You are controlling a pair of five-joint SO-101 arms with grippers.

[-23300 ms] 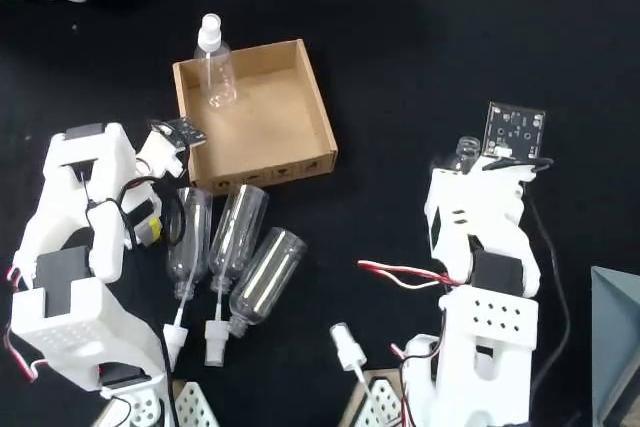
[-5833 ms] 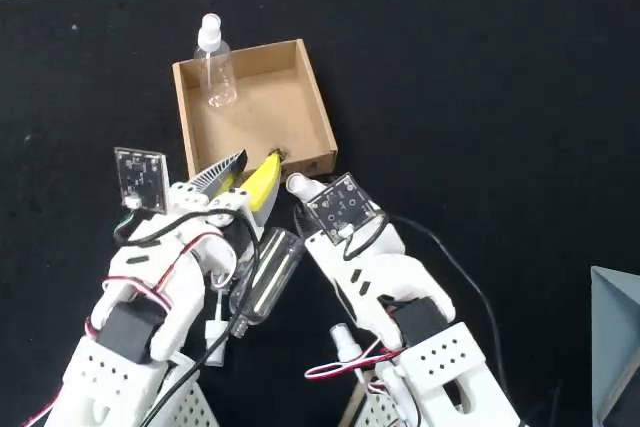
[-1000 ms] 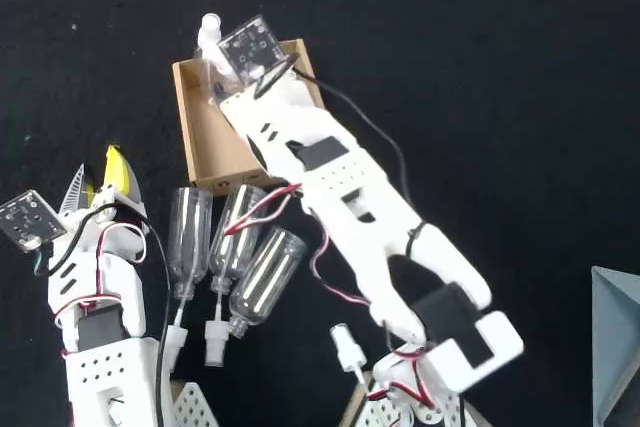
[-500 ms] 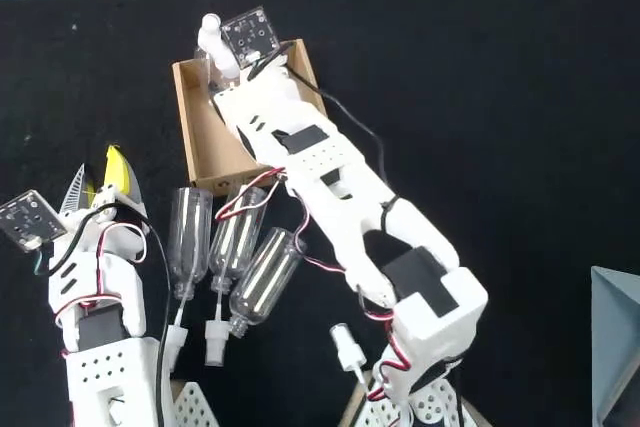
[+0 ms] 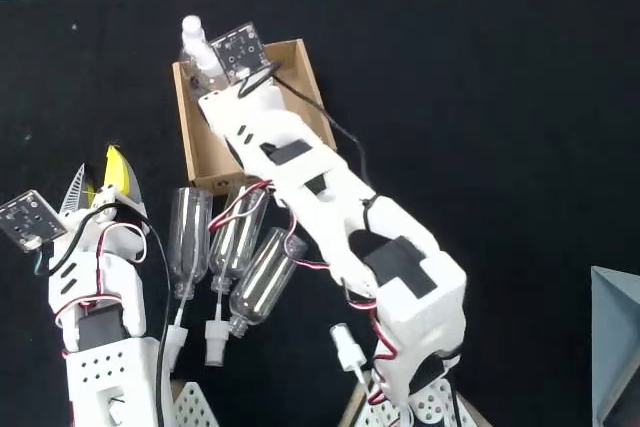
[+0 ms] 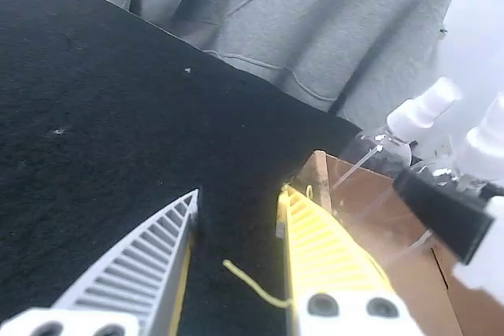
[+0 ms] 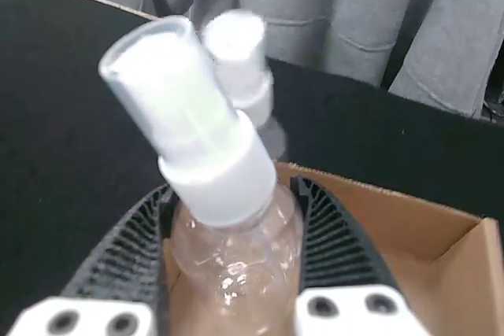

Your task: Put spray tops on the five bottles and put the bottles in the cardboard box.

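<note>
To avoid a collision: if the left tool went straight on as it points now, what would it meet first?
Probably only the black table: the left tool points just beside the cardboard box corner. Depth is unclear, so it might graze that corner.

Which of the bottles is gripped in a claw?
The capped bottle in the right claw at the cardboard box; a second capped bottle is beyond it, and three bottles lie sideways on the table.

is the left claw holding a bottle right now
No, the left claw stands open, with only the bare black table showing in its gap.
</note>
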